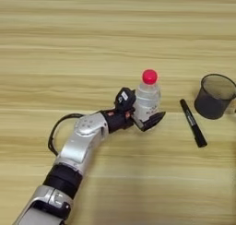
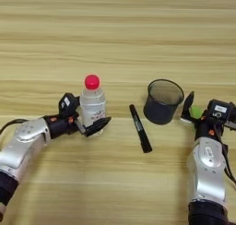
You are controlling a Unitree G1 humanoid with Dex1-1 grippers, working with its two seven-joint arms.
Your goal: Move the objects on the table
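A small clear bottle [image 1: 148, 99] with a red cap [image 1: 149, 76] stands upright on the table [image 1: 115, 35]. My left gripper [image 2: 90, 120] reaches in from the left and is open around the bottle's lower half, one black finger [image 2: 98, 125] crossing in front of its base. To the right of the bottle a black marker [image 2: 140, 128] lies flat, and past it stands the black mesh cup [image 2: 162, 101]. My right gripper [image 2: 192, 109] is just right of the cup, open by a small green block [image 2: 197, 112]. Its black finger [image 2: 188, 102] points up beside the cup's wall.
Bare wooden table stretches across the far half of both views. The left forearm [image 1: 80, 148] lies diagonally over the near left of the table. The right forearm [image 2: 207, 168] rises from the near right edge.
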